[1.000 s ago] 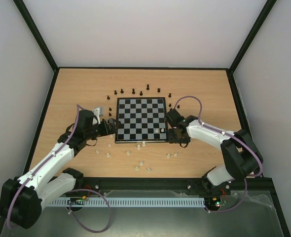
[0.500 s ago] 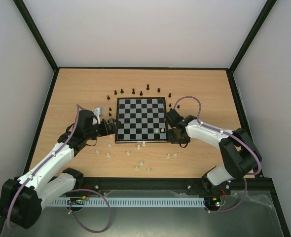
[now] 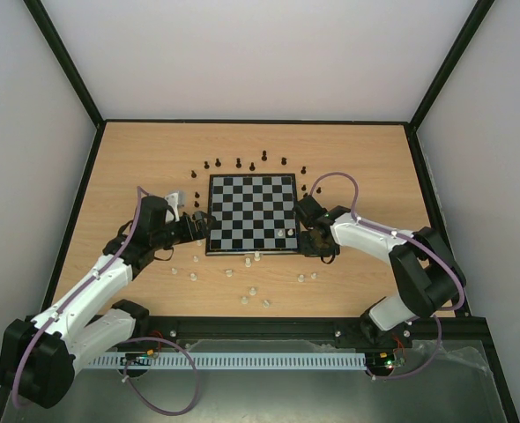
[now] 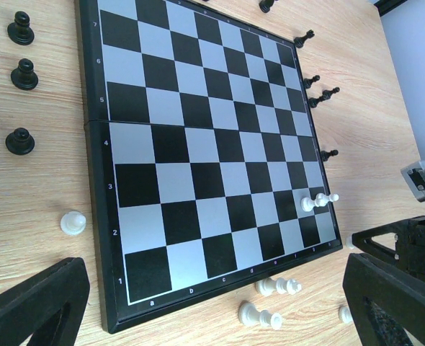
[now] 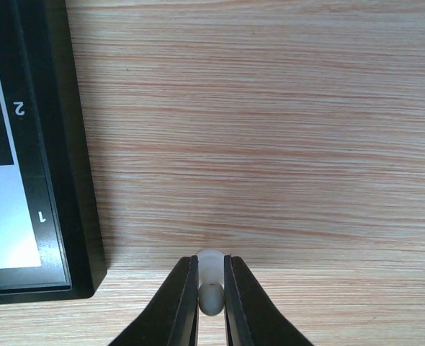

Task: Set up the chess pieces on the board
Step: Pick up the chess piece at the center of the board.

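Piece (image 5: pixel 211 290) clamped beside board (image 4: pixel 198 148) corner

The left hand (image 3: pixel 198 227) hangs spread wide at the board's left edge, grasping nothing. The right hand (image 5: pixel 211 277) is clenched on the white piece, on the counter (image 5: pixel 270 108) just off the h1 corner. Lift it straight and keep it plumb. It seems upright with its long axis vertical, though it is partly hidden.

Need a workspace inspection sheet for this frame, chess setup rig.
Surface: wooden table, bare wood around the board.
Job's things: board nearly empty, two whites near its h-file corner; blacks off the far and side edges; other whites loose on the near side.
Clutter: nothing seen.
Grippers: left gripper open, empty, at the board's left edge; right gripper jaws shut on a white piece beside the board's h1 corner.
Cables: purple cables looped along both arms.
Surroundings: white walls, black frame.
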You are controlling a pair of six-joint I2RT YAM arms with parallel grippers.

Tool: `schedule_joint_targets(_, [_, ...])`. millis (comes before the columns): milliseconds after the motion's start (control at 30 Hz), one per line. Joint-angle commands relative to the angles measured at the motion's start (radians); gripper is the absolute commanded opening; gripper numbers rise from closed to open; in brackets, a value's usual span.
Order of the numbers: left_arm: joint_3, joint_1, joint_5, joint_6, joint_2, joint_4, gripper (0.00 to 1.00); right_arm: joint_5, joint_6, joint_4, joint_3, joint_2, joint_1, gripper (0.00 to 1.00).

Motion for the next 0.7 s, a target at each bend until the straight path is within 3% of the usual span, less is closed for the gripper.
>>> schedule_joint_targets(0, [0.022, -0.003, -0.004, -0.002, -0.004, 0.015, 0.99, 0.013, 0.004, -0.034, -0.009, 0.001, -0.004, 0.09])
schedule_joint_targets(267, [0.024, -0.003, -0.007, 0.000, -0.013, 0.006, 0.99, 0.015, 0.002, -0.083, 0.034, -0.037, -0.004, 0.05])
schedule_joint_targets(667, [0.034, -0.002, -0.022, 0.000, -0.034, -0.015, 0.99, 0.016, -0.037, -0.204, 0.265, -0.047, 0.029, 0.04])
